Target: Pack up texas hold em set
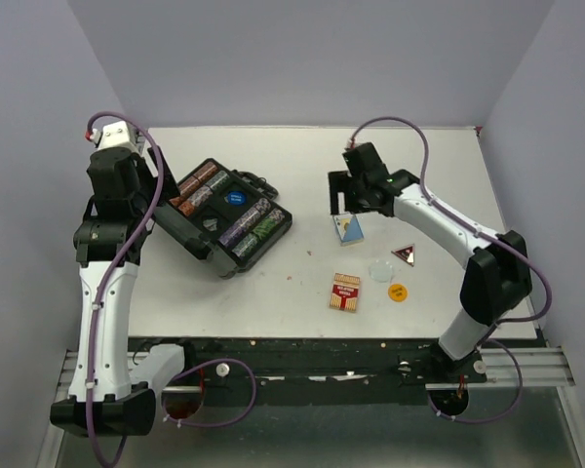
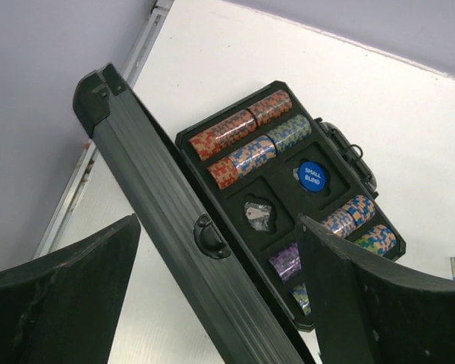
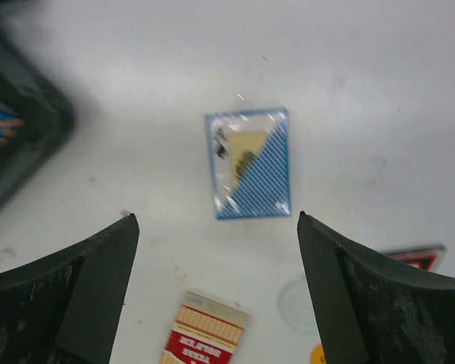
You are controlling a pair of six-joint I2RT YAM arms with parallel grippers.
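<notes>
I see the black ribbed plastic case [image 1: 191, 237] open on the white table's [image 1: 302, 166] left, with striped chip rows [image 2: 235, 129] in moulded slots. The cellophaned blue deck [image 3: 250, 163] lies flat beneath my spread right gripper [image 3: 214, 215]. The left gripper [image 2: 218, 220] is spread too.

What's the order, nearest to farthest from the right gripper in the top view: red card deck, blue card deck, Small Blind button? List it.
1. blue card deck, just below the right gripper.
2. red card deck, toward the near side.
3. Small Blind button, leftward, inside the open black case.
</notes>
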